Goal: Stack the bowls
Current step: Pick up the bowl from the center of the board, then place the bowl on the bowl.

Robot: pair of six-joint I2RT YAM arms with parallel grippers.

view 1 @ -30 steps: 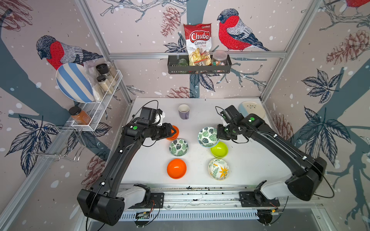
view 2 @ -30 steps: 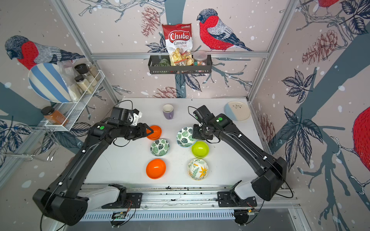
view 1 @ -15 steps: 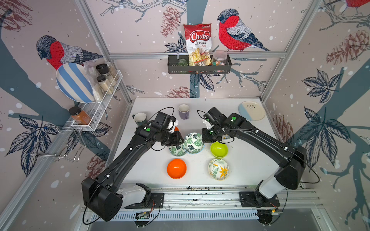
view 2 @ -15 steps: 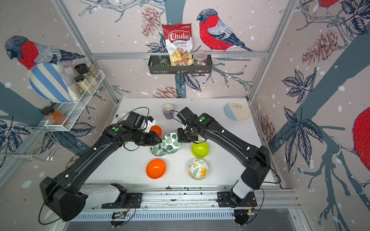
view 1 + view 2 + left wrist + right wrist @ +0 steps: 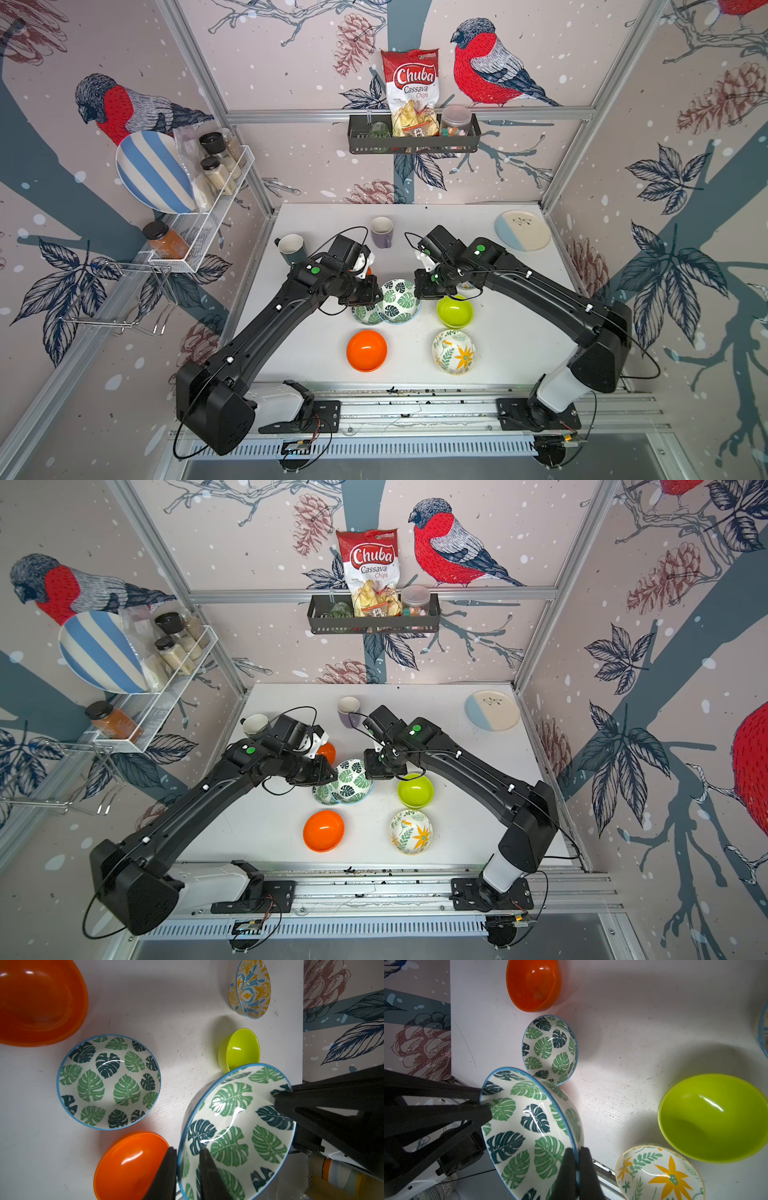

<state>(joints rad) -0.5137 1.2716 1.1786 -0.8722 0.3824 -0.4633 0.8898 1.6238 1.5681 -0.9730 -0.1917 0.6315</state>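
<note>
left tool (image 5: 188, 1150): I see one finger inside and one outside the rim of the held leaf bowl (image 5: 239, 1126), set narrow. I cannot tell whether they pinch the wall.
right tool (image 5: 576, 1150): clamped tight on the opposite rim of that bowl, one finger on each face of the wall.
held leaf bowl: off the tabletop (image 5: 519, 332) and tilted, spanning the gap between the two tools; both top views show its inside (image 5: 399, 301) (image 5: 351, 781).
second leaf bowl (image 5: 108, 1082): upright on the tabletop just below the left tool. In a top view (image 5: 363, 316) the held bowl covers part of it.
lime green bowl (image 5: 455, 311): upright, just beside the right tool, on the side toward the arm bases.
front orange bowl (image 5: 366, 350): upright, apart from the left tool, toward the arm bases.
back orange bowl (image 5: 37, 1001): close behind the left tool; the wrist hides most of it from above.
yellow-flower bowl (image 5: 454, 351): past the lime green bowl from the right tool.
yellow-blue bowl (image 5: 249, 989): on the tabletop behind the right tool, well in from the tabletop's edges.
purple mug (image 5: 382, 232): behind both tools, roughly between them.
dark mug (image 5: 293, 249): behind the left tool, on its outer side.
</note>
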